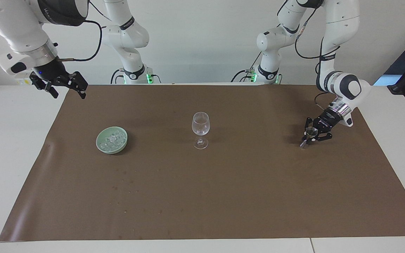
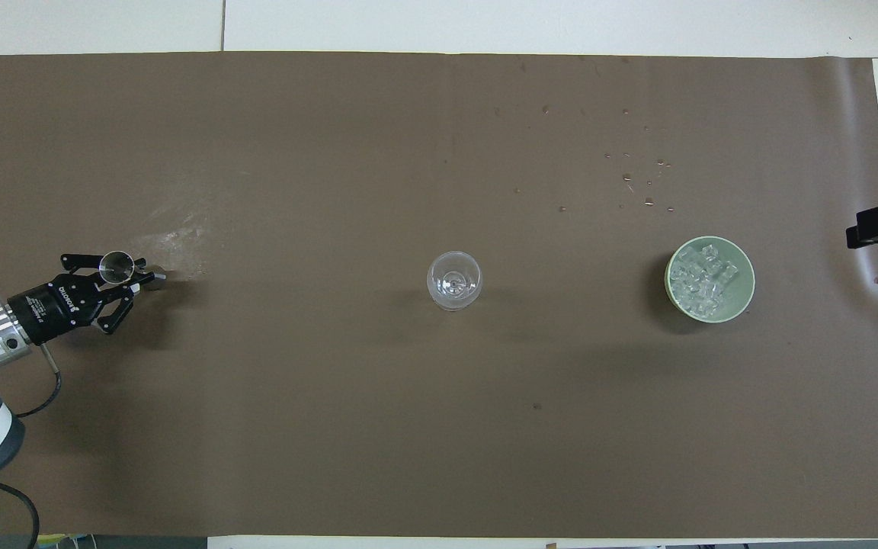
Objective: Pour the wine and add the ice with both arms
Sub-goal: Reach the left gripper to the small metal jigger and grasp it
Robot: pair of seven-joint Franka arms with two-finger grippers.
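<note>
Matt brown paper sheet (image 1: 223, 196), clear glossy stemmed glass (image 1: 200, 129), shiny metal cup (image 2: 116, 267).

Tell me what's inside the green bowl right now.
The green bowl holds a heap of ice, small clear cubes. The cubes cover its bottom, so anything beneath them cannot be seen.

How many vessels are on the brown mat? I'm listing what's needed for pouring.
3: a stemmed glass mid-mat, a green bowl toward the right arm's end, and a small metal cup in the left gripper.

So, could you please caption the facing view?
Left gripper closes around a small metal cup; wine glass stands empty.
</note>
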